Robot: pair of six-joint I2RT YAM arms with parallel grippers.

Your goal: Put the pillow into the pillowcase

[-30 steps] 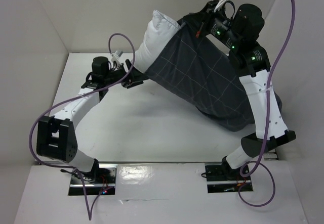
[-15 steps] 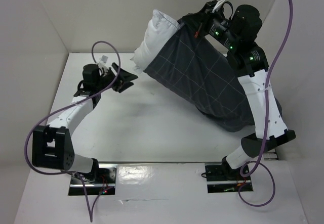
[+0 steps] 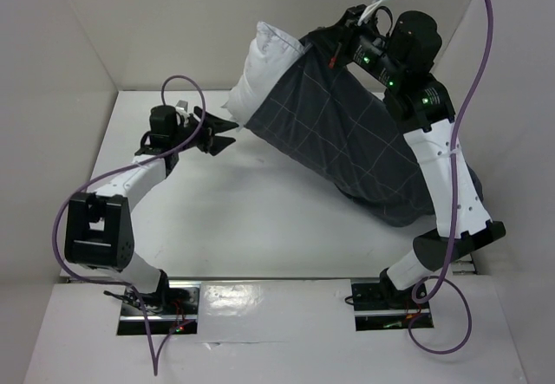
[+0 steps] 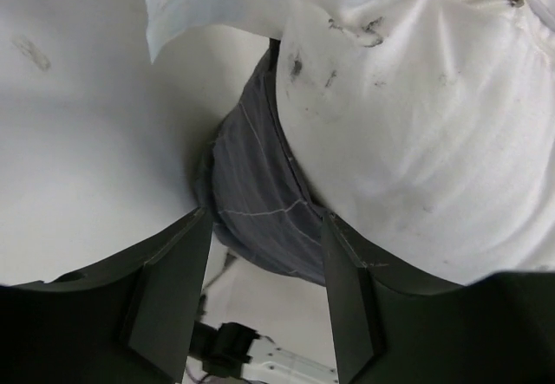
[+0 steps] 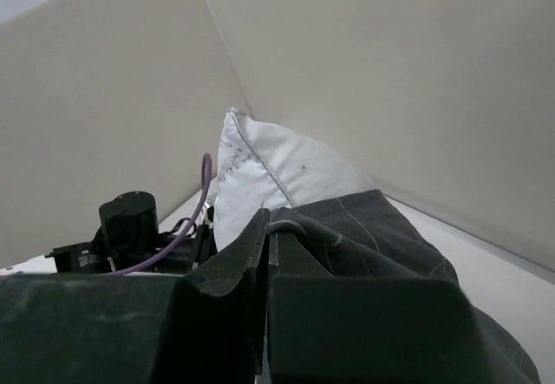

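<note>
The white pillow (image 3: 260, 68) sticks out of the open end of the dark grey checked pillowcase (image 3: 338, 137), which hangs tilted from the back right down to the table. My right gripper (image 3: 340, 39) is shut on the pillowcase's hem (image 5: 299, 224) and holds it up high. My left gripper (image 3: 227, 133) is open and empty, just left of and below the pillow's lower corner. In the left wrist view the pillow (image 4: 408, 141) and the pillowcase's edge (image 4: 256, 202) fill the space beyond my gripper (image 4: 264, 228).
White walls stand close at the left, back and right. The pillowcase's lower end (image 3: 395, 202) rests on the table by the right arm (image 3: 447, 185). Purple cables loop over both arms.
My left gripper drew back to the left, then came back toward the pillow's lower corner. The right gripper brought the pillowcase's hem slightly lower and to the left.
</note>
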